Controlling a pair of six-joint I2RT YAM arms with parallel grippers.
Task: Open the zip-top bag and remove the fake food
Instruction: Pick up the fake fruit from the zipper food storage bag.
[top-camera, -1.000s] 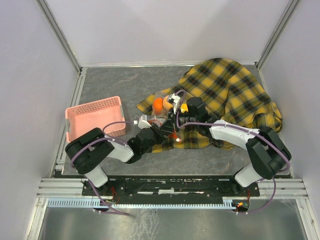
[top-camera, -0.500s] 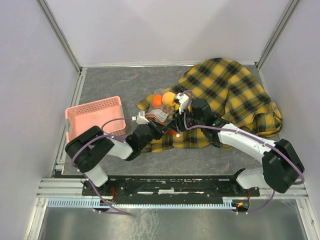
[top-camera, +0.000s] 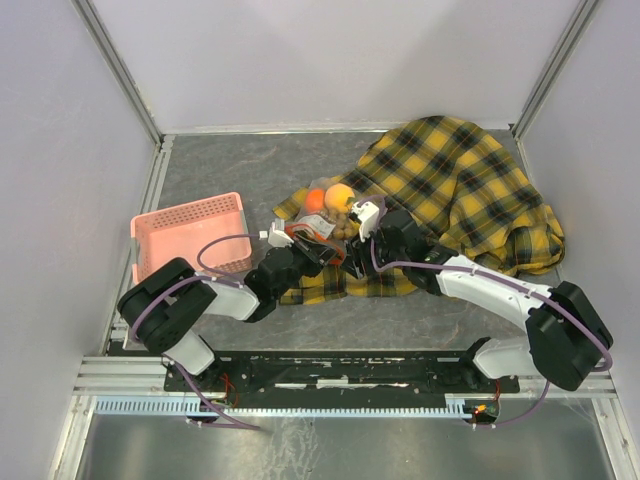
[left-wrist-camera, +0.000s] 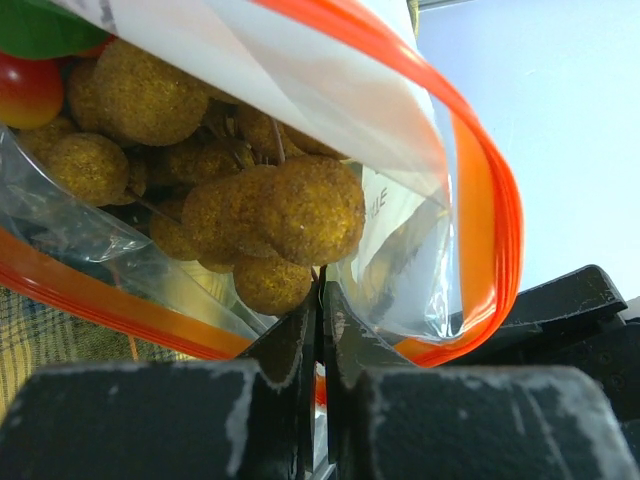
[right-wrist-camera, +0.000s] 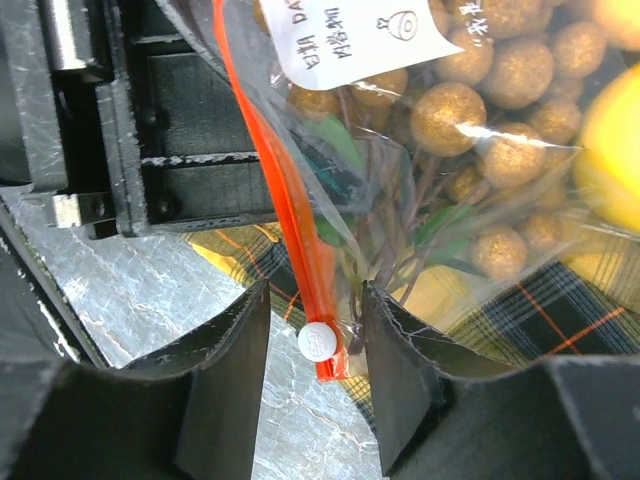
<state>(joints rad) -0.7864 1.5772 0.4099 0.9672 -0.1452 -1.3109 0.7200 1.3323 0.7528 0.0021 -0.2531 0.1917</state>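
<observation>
Looking down from above, the zip-top bag (top-camera: 322, 215) is lying at the near-left edge of the plaid cloth (top-camera: 470, 190), with both arms crowding it so closely that neither claw's state is showing. The left wrist camera is showing the left gripper (left-wrist-camera: 320, 325) pinched tight on the bag's clear plastic just under the tan grape bunch (left-wrist-camera: 270, 210). The right wrist camera is showing the right gripper (right-wrist-camera: 315, 330) standing apart, the red-orange zip strip (right-wrist-camera: 285, 200) and its white slider (right-wrist-camera: 318, 341) hanging between its fingers.

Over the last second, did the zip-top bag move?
Yes. The zip-top bag has shifted slightly toward the back wall, judged against the pink basket, which stayed put.
</observation>
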